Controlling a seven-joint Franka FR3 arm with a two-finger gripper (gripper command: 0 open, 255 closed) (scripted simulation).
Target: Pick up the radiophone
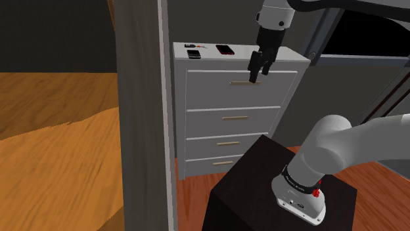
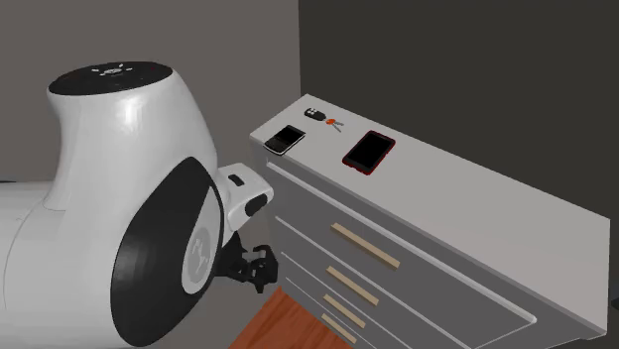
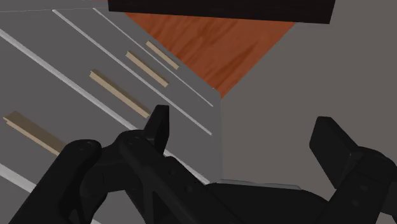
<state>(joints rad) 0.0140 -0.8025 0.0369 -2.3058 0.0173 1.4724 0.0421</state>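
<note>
Toward the dresser [image 2: 476, 208] top's left end in the second exterior view, a black handset [image 2: 285, 138] and a red-cased handset [image 2: 369, 151] lie flat, inviting a top-down pinch. Either could be the radiophone. The jaws hang open and empty before the dresser's front.

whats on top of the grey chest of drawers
A red-rimmed black phone, a silver-rimmed black phone, a small black key fob. Anything beneath them is covered.

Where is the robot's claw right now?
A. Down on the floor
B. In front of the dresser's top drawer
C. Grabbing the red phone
B: the claw hangs open in front of the top drawer, close to its handle.
</note>
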